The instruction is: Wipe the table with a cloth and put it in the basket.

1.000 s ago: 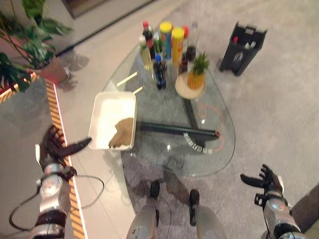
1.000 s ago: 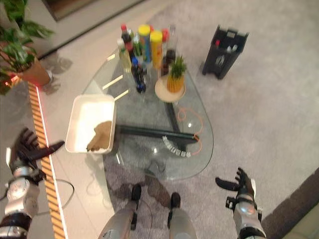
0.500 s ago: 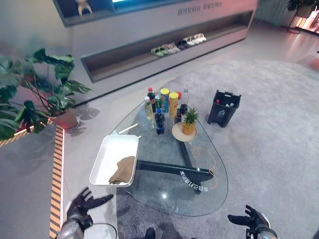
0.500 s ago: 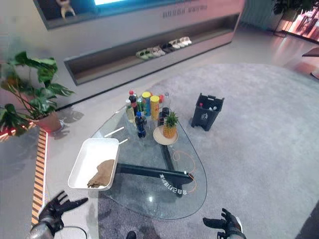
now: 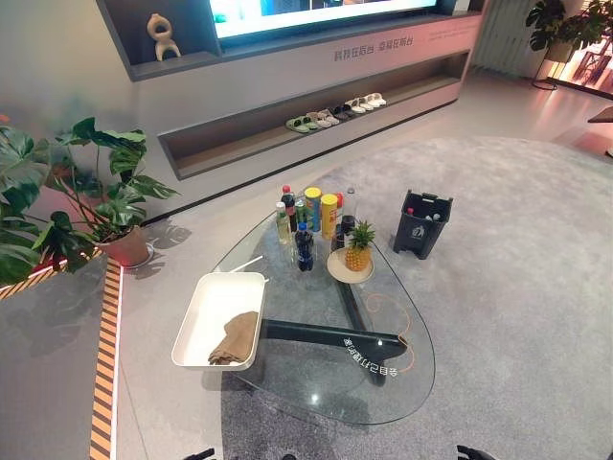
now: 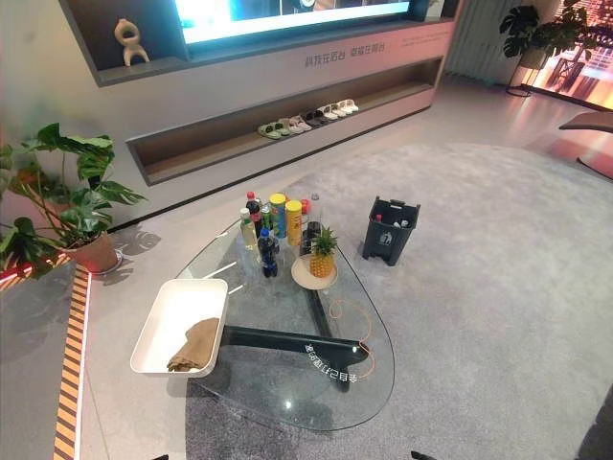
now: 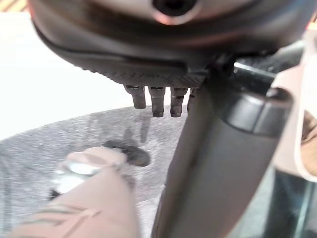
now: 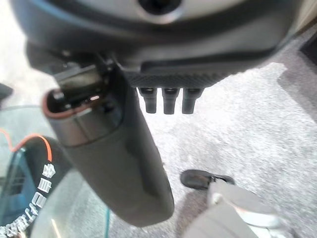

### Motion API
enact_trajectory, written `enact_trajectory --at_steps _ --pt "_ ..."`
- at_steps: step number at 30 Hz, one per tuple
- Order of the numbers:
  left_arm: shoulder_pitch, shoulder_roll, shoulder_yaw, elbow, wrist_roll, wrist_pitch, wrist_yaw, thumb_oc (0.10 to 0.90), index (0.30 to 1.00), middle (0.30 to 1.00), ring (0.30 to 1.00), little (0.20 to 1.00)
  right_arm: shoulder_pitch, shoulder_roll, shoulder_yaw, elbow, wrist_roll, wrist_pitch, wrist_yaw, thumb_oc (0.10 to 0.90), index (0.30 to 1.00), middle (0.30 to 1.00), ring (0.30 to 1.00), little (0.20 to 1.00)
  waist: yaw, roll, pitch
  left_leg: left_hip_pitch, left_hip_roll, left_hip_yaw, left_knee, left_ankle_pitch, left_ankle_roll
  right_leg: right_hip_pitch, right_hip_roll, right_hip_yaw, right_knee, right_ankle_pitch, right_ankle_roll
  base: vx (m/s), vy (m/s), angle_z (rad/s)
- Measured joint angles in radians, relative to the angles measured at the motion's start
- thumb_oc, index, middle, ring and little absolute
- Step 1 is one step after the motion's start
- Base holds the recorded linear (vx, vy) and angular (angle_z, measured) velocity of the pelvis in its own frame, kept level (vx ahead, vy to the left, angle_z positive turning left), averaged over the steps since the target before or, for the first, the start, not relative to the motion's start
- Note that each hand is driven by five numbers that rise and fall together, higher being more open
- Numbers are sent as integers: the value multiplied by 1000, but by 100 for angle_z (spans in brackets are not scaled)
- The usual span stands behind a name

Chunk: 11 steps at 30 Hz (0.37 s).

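Observation:
A brown cloth (image 5: 236, 337) lies crumpled in the near corner of a white rectangular basket (image 5: 213, 292). The basket rests on the left edge of a glass table (image 5: 316, 388). My left hand (image 7: 213, 163) hangs low over grey carpet with its fingers (image 7: 157, 101) straight and nothing in it. My right hand (image 8: 119, 168) hangs the same way beside the table's near rim, its fingers (image 8: 169, 101) straight and empty. Both hands are well short of the basket.
Several bottles and cans (image 5: 308, 216) and a pineapple on a plate (image 5: 357, 251) stand at the table's far end. A black bin (image 5: 421, 222) sits on the carpet to the right. A potted plant (image 5: 86, 201) and a striped floor strip (image 5: 103, 383) are at the left.
The whole picture has shifted: the camera has lifted to take in the room, and both hands have slid to the bottom edge. The cloth has stayed in the basket.

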Motion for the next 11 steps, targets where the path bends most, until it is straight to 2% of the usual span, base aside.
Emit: enact_trajectory --at_steps 11 --pt "-6 -1 -24 -1 5 18 12 800 900 900 900 900 0 13 24 3 -20 16 10 800 900 900 900 900 0 9 -6 1 0 9 0 -2 3 -5 0 13 0 2 -1 -22 10 -2"
